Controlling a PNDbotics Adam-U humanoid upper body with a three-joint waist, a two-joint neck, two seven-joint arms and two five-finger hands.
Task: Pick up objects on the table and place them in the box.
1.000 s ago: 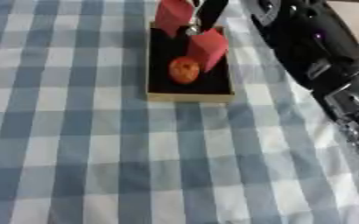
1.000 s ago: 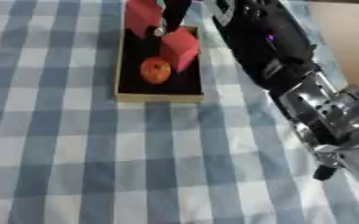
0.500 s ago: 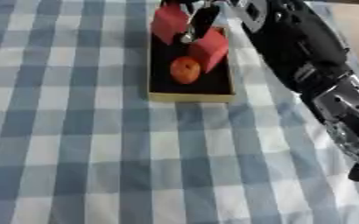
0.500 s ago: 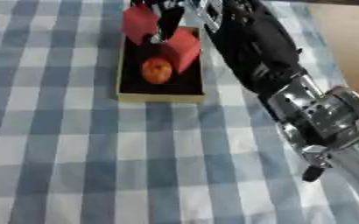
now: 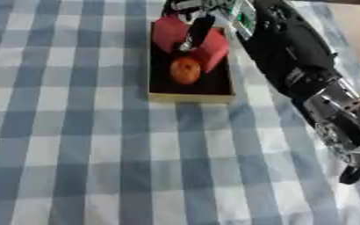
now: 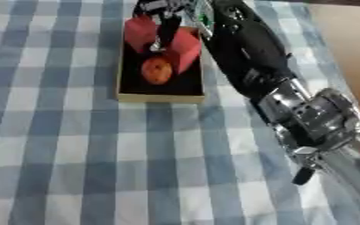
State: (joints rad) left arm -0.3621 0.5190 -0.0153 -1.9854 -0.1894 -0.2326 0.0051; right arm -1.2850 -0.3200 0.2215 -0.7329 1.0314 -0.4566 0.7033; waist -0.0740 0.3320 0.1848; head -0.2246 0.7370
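Note:
A shallow box (image 5: 191,97) with a tan rim and black floor lies at the top middle of the checked tablecloth. Inside it are a red block (image 5: 166,31) at the far end, a second red block (image 5: 216,52) leaning beside it, and an orange round fruit (image 5: 185,70) nearer me. My right hand (image 5: 198,30) reaches in from the right and hangs over the box's far end. One dark straight finger points down between the two red blocks. It holds the left red block. The rest of the hand is cut off by the top edge. My left hand does not show.
My black right forearm (image 6: 248,52) and silver elbow joint (image 6: 314,116) slant across the right side of the table, past the box's right rim. The blue and white checked cloth (image 5: 83,154) covers the table to the left and front. A bare tan surface (image 6: 344,35) lies at the far right.
My right hand has moved a little left and lower over the far end of the box, and the forearm has swung with it. The left red block has moved lower into the box. The other things in the box have not moved.

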